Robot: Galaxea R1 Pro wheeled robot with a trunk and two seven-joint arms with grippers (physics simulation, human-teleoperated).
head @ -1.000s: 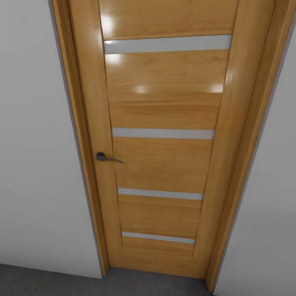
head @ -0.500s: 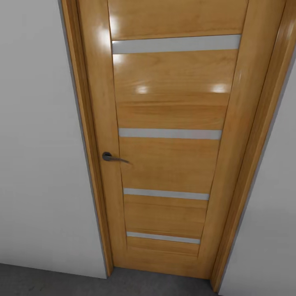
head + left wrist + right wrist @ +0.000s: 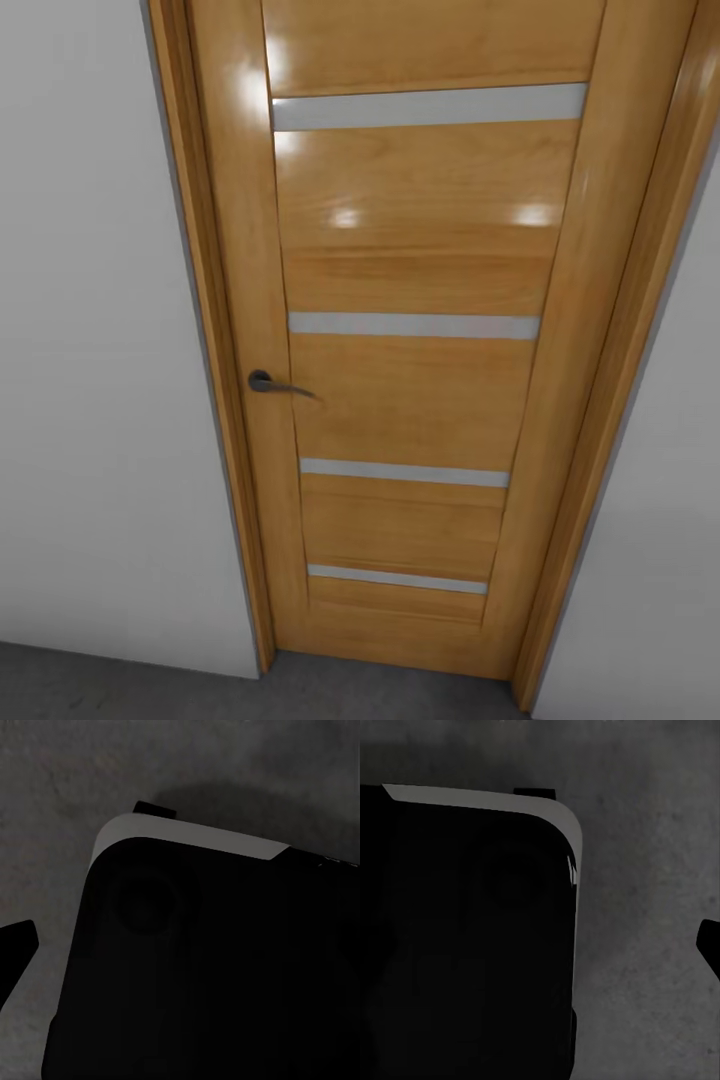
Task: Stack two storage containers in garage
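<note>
The two storage containers are out of view, and so is the living room. I face a shut wooden door (image 3: 410,330) set in a white wall, with dark grey concrete floor (image 3: 90,690) at its foot. In the left wrist view, one dark fingertip (image 3: 16,952) of my left gripper pokes in at the frame's edge over the concrete floor (image 3: 52,787), holding nothing. One dark fingertip (image 3: 711,945) of my right gripper shows the same way above the floor (image 3: 660,840). Each finger sits far out from the view's centre.
The door has several horizontal frosted strips and a dark lever handle (image 3: 275,384) on its left side. White walls (image 3: 90,350) flank the wooden frame. My black base with a pale rim (image 3: 195,840) (image 3: 480,799) fills much of both wrist views.
The whole head picture slid slightly right between the oldest frame and half a second ago, so the camera moved. Since then nothing has changed.
</note>
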